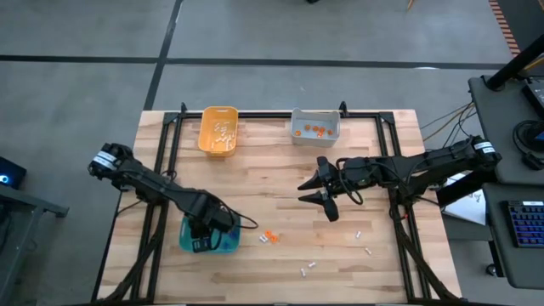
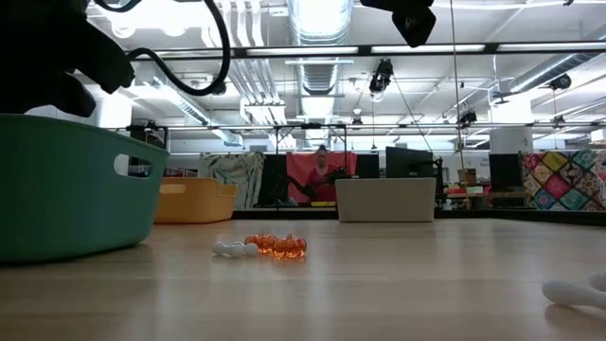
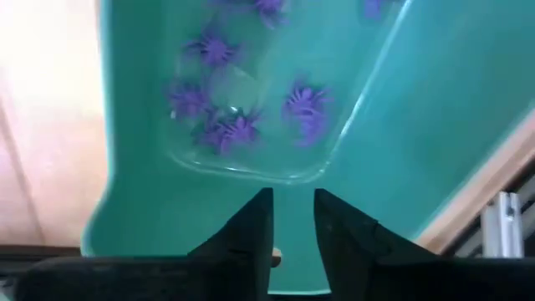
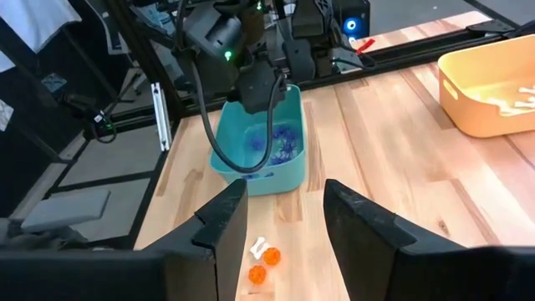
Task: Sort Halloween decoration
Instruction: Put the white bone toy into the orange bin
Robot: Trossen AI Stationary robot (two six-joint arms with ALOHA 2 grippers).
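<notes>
Hovering: L gripper (image 3: pixel 292 219) slightly parted above purple spiders (image 3: pixel 226 130) in teal bin (image 3: pixel 401 142).

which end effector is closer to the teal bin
Left. The left end effector hangs directly over the teal bin, fingers slightly apart. The right end effector hovers open above the table's middle, well off to the side.

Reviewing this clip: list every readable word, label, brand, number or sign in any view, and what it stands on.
None can be read.
The teal bin, the orange-yellow bin and the grey bin show no lettering.
The white bands on the arms carry no readable marks.
The room behind the table in the low view shows no legible sign.
</notes>
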